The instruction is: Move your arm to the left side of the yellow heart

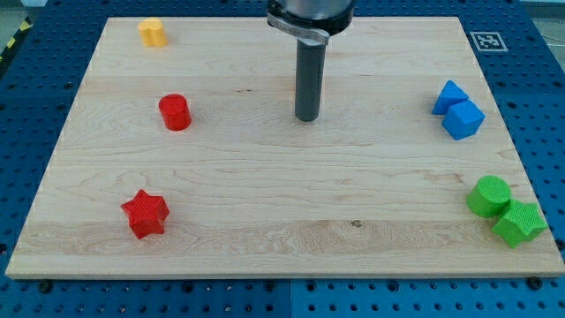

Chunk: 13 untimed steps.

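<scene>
The yellow heart (pixel 153 32) lies near the top left corner of the wooden board (pixel 282 221). My dark rod comes down from the view's top centre, and my tip (pixel 306 117) rests on the board in the upper middle. The tip is far to the right of the yellow heart and lower in the view. The red cylinder (pixel 175 112) lies between them, to the tip's left.
A red star (pixel 145 213) lies at the lower left. Two blue blocks (pixel 457 111) touch each other at the right edge. A green cylinder (pixel 489 195) and a green block (pixel 518 222) sit together at the lower right corner.
</scene>
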Each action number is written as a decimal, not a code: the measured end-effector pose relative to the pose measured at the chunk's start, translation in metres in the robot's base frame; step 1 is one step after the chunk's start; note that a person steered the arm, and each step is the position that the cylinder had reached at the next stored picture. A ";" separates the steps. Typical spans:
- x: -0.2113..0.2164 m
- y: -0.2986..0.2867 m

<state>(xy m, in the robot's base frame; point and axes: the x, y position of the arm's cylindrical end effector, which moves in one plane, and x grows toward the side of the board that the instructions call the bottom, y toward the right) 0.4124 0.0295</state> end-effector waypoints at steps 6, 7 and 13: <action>-0.077 -0.101; -0.084 -0.167; -0.145 -0.334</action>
